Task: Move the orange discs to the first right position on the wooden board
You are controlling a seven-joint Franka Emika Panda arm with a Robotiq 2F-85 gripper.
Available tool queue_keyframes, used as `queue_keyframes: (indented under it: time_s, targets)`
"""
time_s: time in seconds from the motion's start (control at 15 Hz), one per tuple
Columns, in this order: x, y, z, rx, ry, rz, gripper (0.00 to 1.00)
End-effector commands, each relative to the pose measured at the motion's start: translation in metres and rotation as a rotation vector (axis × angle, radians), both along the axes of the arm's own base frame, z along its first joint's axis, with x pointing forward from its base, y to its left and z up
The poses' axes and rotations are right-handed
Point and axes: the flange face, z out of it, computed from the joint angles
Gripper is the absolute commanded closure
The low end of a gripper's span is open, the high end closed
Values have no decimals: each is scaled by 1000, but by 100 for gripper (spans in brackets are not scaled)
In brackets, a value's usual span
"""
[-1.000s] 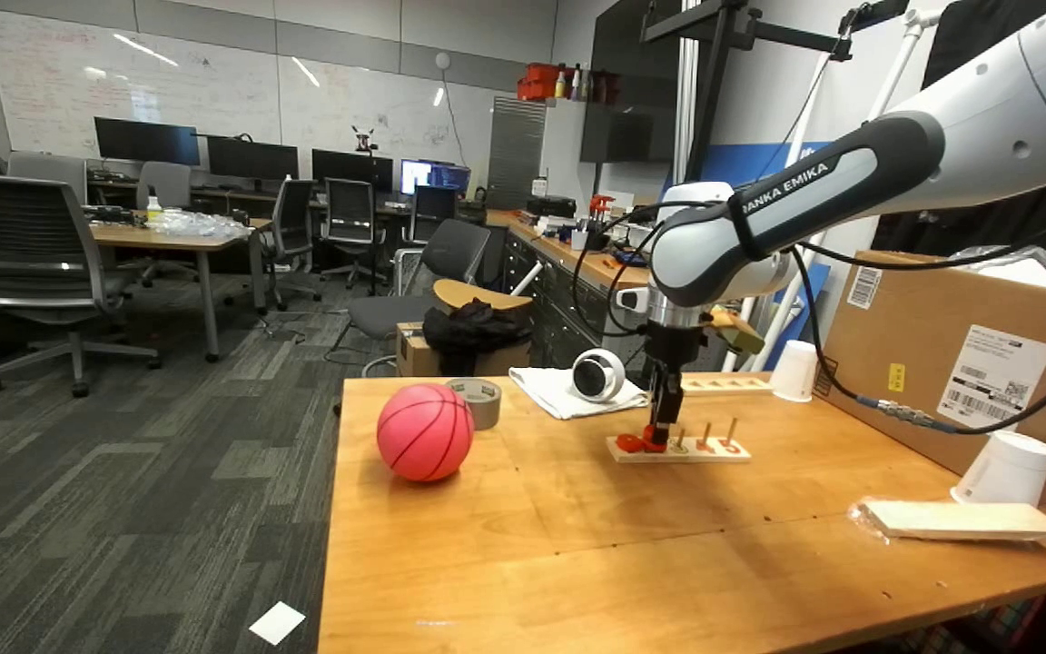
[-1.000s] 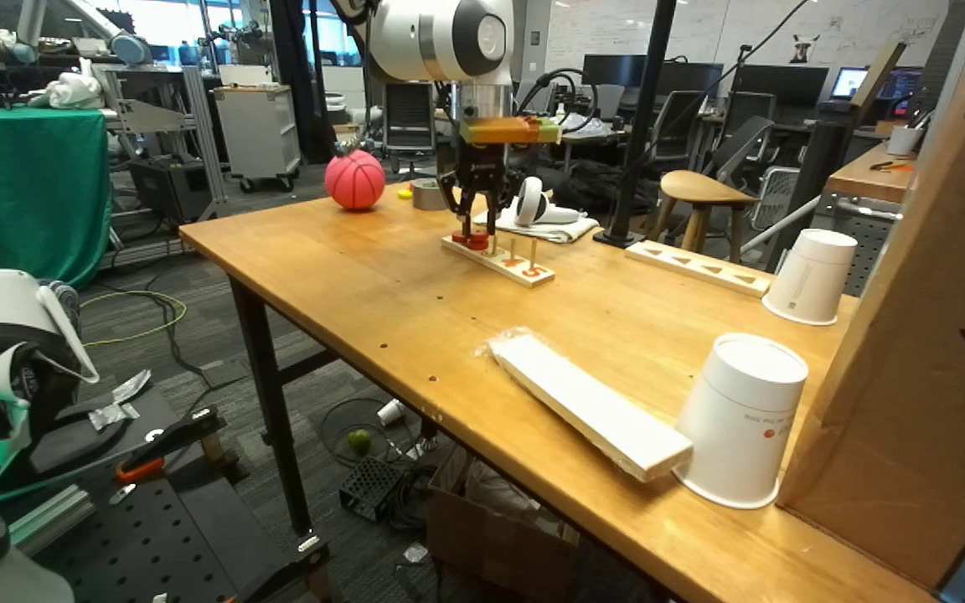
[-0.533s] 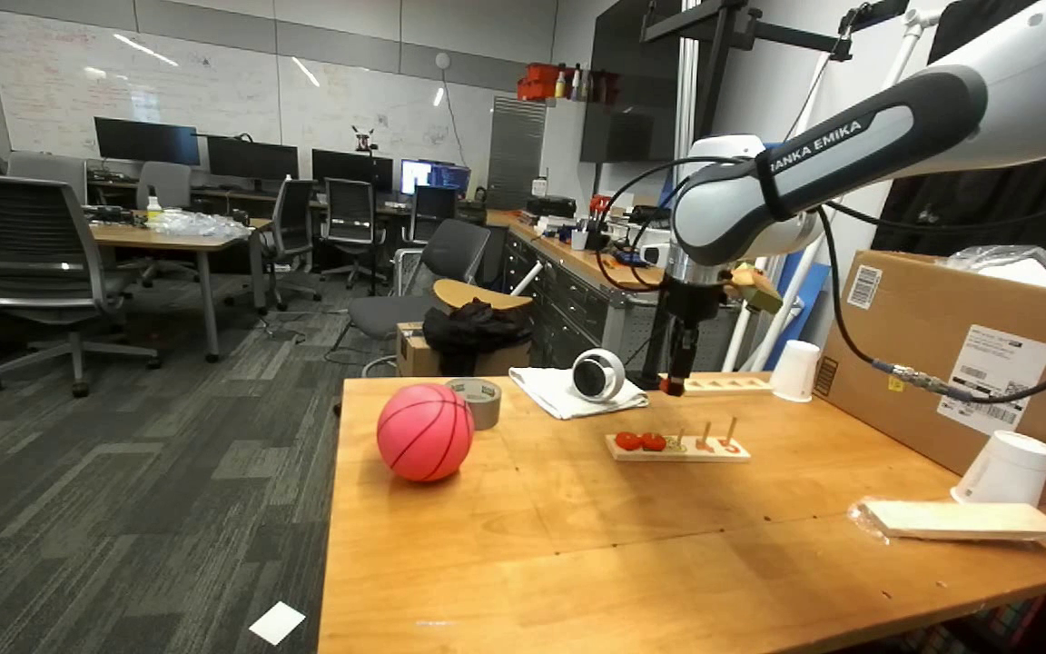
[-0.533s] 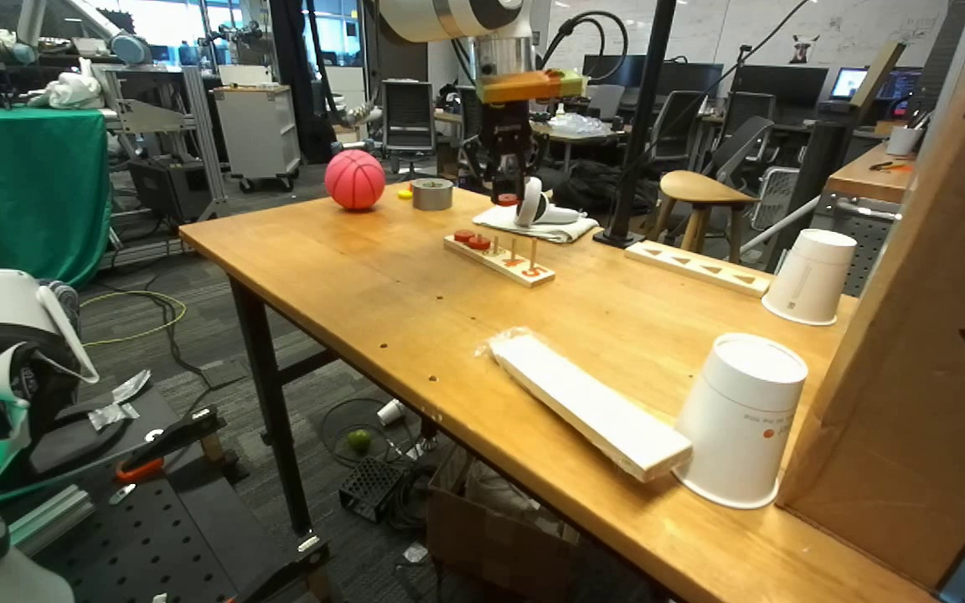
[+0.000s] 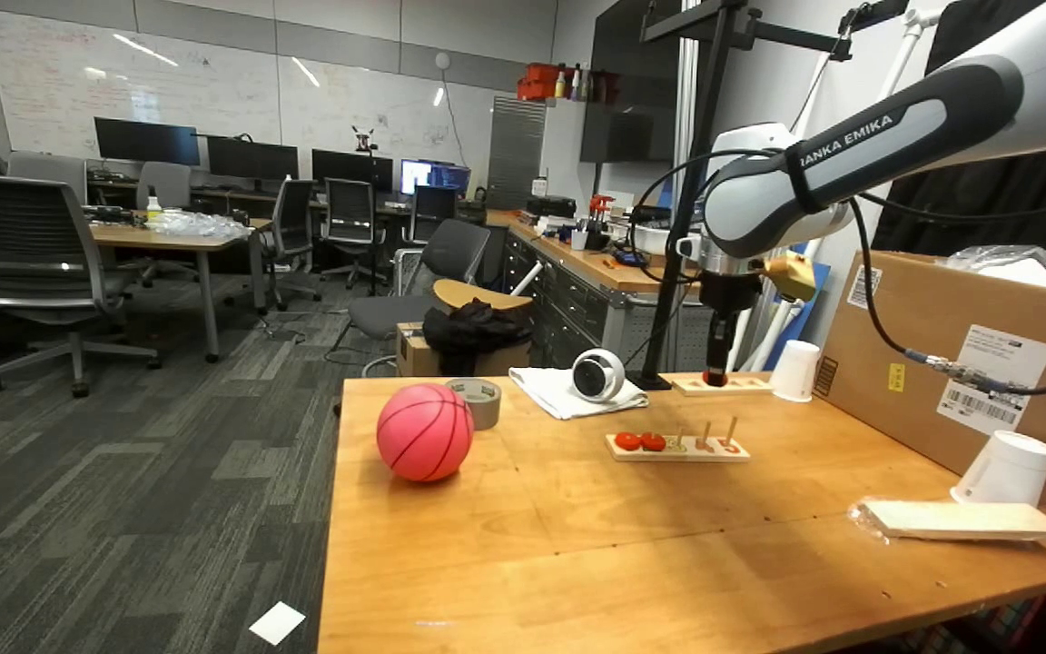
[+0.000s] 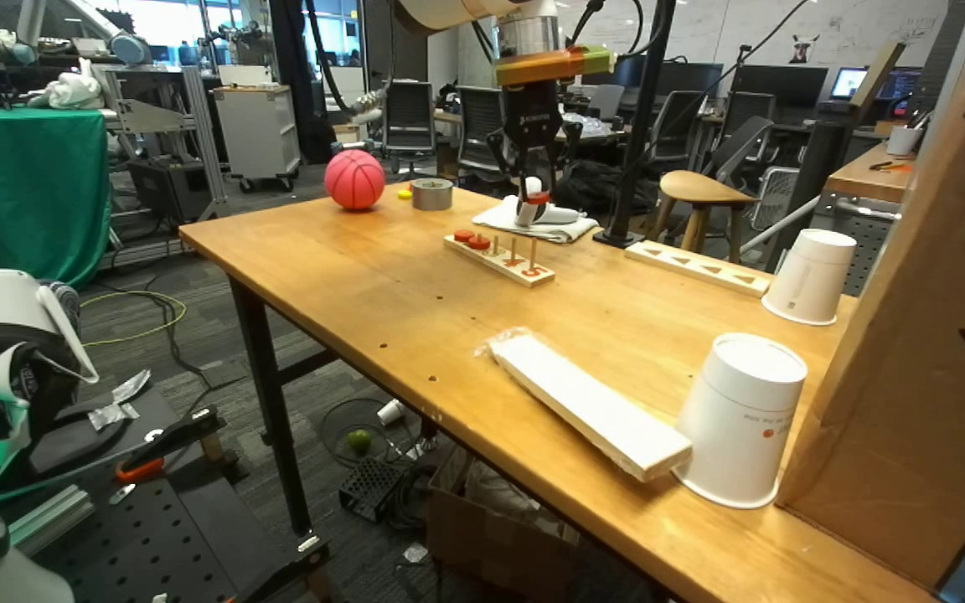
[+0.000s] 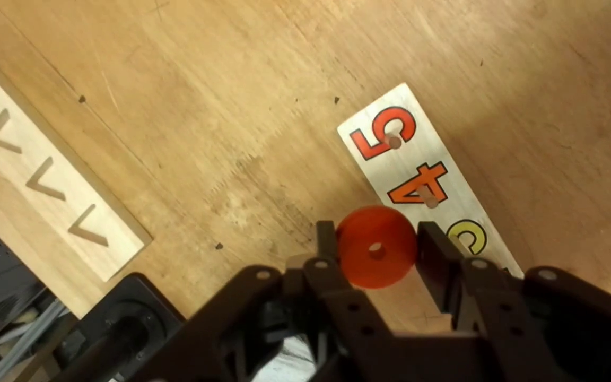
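Note:
My gripper [image 7: 373,244] is shut on an orange disc [image 7: 377,225], held flat between the fingers with its centre hole showing. The held disc also shows in both exterior views [image 5: 715,379] [image 6: 539,198], raised above the table. The wooden board [image 7: 459,196] lies below, with pegs and printed numbers; 5, 4 and part of 3 show in the wrist view. In an exterior view the board [image 6: 503,268] bears an orange-red disc [image 6: 464,236] on its end peg and another disc [image 6: 479,242] beside it. The pegs at 3, 4 and 5 stand bare.
A wooden strip with triangular cutouts [image 6: 696,268] lies near a black pole [image 6: 629,167]. A white device [image 5: 598,374] sits on a white cloth [image 5: 546,386]. A pinkish-red ball [image 5: 425,431], tape roll [image 5: 479,402], white cups [image 6: 742,419], wrapped plank [image 6: 591,402] and cardboard box [image 5: 959,354] stand around.
One second ago the gripper was down at the board's second peg. It has lifted an orange disc off and moved up and towards the side of the strip with cutouts. The board has barely moved.

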Motion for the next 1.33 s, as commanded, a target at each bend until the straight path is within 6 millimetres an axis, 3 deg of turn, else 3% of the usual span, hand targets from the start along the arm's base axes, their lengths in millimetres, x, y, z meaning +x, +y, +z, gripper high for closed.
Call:
queue_keyframes:
  time_s: [0.0, 0.47, 0.87, 1.27]
  targets:
    - [-9, -10, 7, -11, 6, -64, 84]
    - [-13, -21, -1, 46, -5, -154, 84]
    - [-30, -28, 0, 63, -9, -291, 84]
    - [-44, -19, -7, 103, -15, -334, 84]
